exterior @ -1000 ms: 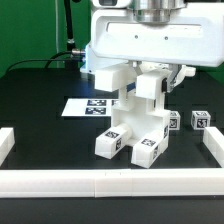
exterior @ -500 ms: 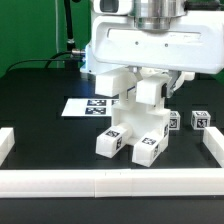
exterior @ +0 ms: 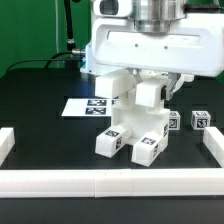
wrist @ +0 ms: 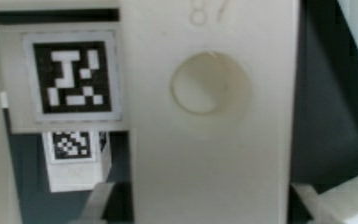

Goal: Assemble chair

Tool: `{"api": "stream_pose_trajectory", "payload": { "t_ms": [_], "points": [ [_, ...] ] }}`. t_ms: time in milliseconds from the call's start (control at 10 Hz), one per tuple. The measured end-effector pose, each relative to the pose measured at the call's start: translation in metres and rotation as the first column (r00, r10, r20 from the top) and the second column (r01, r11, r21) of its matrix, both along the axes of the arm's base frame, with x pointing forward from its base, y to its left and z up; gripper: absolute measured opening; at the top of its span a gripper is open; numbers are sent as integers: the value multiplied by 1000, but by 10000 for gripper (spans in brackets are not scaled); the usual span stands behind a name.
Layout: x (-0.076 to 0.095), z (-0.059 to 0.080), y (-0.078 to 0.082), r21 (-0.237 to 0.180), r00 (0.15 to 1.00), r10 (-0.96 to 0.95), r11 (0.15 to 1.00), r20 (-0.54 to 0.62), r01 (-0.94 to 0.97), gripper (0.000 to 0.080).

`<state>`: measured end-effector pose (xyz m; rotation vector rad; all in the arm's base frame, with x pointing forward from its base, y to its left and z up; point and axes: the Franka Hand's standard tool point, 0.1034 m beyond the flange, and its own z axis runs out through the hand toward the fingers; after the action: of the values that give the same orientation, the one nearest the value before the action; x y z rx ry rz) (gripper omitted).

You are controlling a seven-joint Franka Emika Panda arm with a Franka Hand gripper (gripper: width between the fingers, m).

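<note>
**Chair partly built, loose pieces waiting**

The partly built chair (exterior: 135,110) is standing near the middle of the dark surface (exterior: 40,100), under the arm's white body. It is resting on two square legs whose tagged ends, (exterior: 110,143) and (exterior: 146,150), are pointing toward the front border rail (exterior: 100,182).

In the wrist view the gripper (wrist: 215,205) is straddling a flat white part (wrist: 211,90) of the chair. One dark finger is sitting at each edge, so it appears to be clamping that part, though the view is blurred.

Two small tagged white pieces, (exterior: 173,121) and (exterior: 202,120), are lying apart from the chair toward the exterior view's right, not yet joined. The marker board (exterior: 85,106) is lying flat behind the chair.

Judging by this, some joints are already made and the task is roughly midway. The loose pieces are waiting to be fetched and fitted.
</note>
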<state>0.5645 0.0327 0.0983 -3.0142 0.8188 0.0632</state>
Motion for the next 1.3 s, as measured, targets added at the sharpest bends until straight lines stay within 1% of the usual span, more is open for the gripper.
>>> {"api": "stream_pose_trajectory", "payload": {
  "t_ms": [400, 700, 1300],
  "points": [
    [-2, -10, -2, -7, 1000, 0, 1000, -7, 0, 284],
    [-4, -22, -5, -15, 1000, 2, 1000, -19, -2, 284],
    [-3, -24, -8, -17, 1000, 13, 1000, -18, -13, 284]
  ]
}}
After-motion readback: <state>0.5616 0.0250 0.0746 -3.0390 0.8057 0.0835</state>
